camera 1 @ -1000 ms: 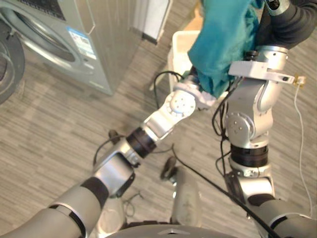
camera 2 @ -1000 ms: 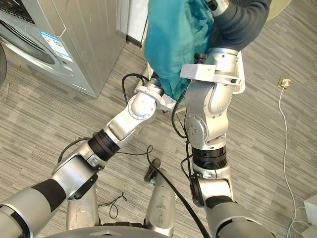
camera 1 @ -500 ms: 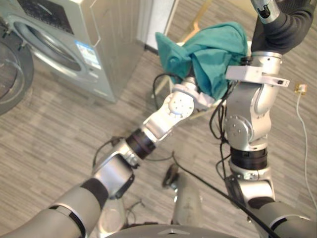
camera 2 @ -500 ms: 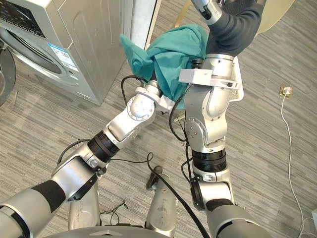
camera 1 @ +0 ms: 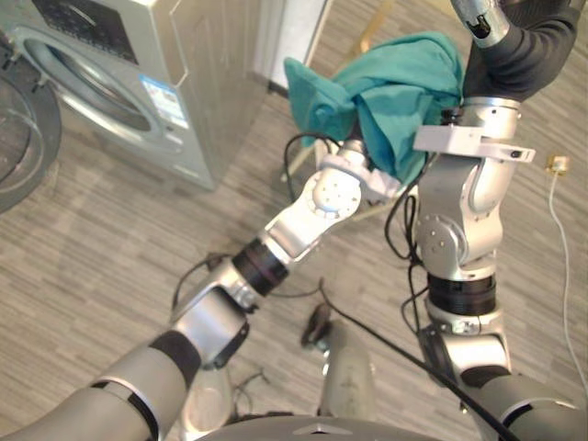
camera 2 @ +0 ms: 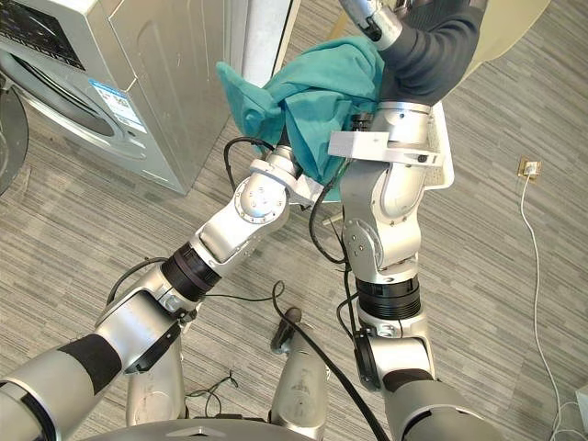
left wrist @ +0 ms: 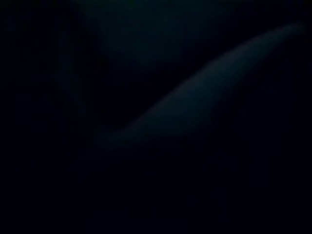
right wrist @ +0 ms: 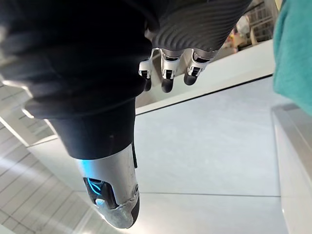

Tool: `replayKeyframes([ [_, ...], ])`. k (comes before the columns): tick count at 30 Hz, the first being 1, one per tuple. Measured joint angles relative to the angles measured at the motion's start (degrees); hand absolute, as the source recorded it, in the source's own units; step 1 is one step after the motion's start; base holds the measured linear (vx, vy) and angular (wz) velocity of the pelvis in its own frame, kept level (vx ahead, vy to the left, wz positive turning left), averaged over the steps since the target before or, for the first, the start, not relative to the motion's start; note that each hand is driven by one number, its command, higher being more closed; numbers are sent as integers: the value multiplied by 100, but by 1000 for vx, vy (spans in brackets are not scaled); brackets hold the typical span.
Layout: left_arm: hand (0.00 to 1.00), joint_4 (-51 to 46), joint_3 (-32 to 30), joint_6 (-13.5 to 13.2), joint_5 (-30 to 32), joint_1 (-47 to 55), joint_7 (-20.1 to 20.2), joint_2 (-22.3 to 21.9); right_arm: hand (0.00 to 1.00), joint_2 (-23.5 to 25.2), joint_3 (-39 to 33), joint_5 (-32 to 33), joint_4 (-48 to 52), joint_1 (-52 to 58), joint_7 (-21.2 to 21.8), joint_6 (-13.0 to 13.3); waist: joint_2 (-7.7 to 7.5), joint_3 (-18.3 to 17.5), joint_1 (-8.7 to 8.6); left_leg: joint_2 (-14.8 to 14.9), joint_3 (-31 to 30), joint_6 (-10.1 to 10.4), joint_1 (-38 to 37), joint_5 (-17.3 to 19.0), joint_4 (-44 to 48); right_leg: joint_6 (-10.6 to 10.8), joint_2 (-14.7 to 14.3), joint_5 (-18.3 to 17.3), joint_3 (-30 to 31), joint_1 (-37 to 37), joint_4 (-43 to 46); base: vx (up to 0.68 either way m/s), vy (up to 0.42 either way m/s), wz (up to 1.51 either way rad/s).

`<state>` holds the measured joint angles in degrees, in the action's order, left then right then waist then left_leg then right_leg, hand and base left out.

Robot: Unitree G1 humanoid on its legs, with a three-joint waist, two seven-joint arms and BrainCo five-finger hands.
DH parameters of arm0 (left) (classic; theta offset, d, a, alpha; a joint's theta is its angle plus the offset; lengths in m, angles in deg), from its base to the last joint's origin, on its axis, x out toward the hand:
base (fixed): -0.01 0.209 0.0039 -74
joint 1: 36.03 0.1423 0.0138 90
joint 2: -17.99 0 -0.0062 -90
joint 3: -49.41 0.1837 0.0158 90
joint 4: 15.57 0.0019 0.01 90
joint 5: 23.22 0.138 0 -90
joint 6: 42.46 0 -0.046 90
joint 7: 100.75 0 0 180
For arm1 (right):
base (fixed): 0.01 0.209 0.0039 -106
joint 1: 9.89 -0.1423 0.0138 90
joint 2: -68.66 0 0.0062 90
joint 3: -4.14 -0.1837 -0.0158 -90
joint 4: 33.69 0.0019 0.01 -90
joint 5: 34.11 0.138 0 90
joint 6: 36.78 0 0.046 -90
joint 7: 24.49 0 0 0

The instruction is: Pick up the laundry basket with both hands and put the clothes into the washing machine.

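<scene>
Left hand (camera 2: 284, 147) reaches in under a teal garment (camera 1: 395, 92), with its dark cover just showing at the cloth's edge. Its own wrist view is dark, so I cannot tell whether it grips anything.

At the robot's far left and ahead, the washing machine (camera 1: 101, 83) stands on the wood-look floor (camera 1: 101, 266) with its round door (camera 1: 16, 138) swung open. Well apart to the right, between the two arms, the garment lies heaped over the white laundry basket (camera 2: 444, 176). A strip of the basket's rim shows beside the right wrist. The cloth covers so much that I cannot tell which way the basket's long side runs or what bears it.

Right hand (right wrist: 166, 73) is held up high at the heap's right side, clear of the cloth. Its fingers look spread open, the thumb stands apart, and nothing sits between them.

The coming move turns on one relation: the drum mouth lies to the left of the load and about level with it, on the left arm's side. The left arm is therefore the nearer one, and the right hand probably needs a hold on the basket first. The garment sits loose on top and could slide off during the swing.
</scene>
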<state>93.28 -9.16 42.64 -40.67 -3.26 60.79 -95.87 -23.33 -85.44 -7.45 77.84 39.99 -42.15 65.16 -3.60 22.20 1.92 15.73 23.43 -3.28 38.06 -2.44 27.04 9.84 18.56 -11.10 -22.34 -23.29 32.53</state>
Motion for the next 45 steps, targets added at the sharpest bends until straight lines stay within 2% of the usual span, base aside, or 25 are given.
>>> replayKeyframes([
  [12,100,-6,0,1,12,0,-8,-1,0,1,44,-1,-1,27,-7,-4,-9,-5,-16,104,13,-55,96,78,219,13,-26,1,82,-91,88,25,-57,-3],
  [20,100,30,46,49,163,-20,-34,-5,0,-1,176,-4,2,70,-6,-45,-19,-11,-235,197,274,-11,44,171,285,0,-62,51,439,-323,110,-14,-34,-17],
  [24,100,383,259,203,308,-428,-87,-60,0,-35,179,-4,20,151,-7,-41,-19,-11,-374,257,450,-33,-36,182,287,40,-77,164,599,-410,76,4,-22,-21],
  [33,100,455,267,259,666,-884,-82,-124,0,-135,184,3,445,185,-2,39,-24,-8,-672,308,838,-69,-111,216,269,66,-88,296,1011,-708,31,13,-18,-18],
  [41,100,448,236,289,1115,-1219,-79,-137,0,-445,264,2,678,136,15,65,-23,2,-720,307,1258,-74,-108,251,151,61,-112,472,1395,-1085,-134,34,-19,-20],
  [43,100,456,222,343,1219,-1379,-78,-133,0,-507,231,2,702,59,20,85,-17,12,-824,286,1283,-75,-70,250,82,89,-124,543,1406,-1105,-262,50,-17,-7],
  [45,100,484,218,354,1298,-1560,-78,-122,0,-534,160,1,750,-13,22,96,1,58,-837,287,1294,-74,-34,250,23,74,-161,606,1410,-1122,-391,57,-16,-7],
])
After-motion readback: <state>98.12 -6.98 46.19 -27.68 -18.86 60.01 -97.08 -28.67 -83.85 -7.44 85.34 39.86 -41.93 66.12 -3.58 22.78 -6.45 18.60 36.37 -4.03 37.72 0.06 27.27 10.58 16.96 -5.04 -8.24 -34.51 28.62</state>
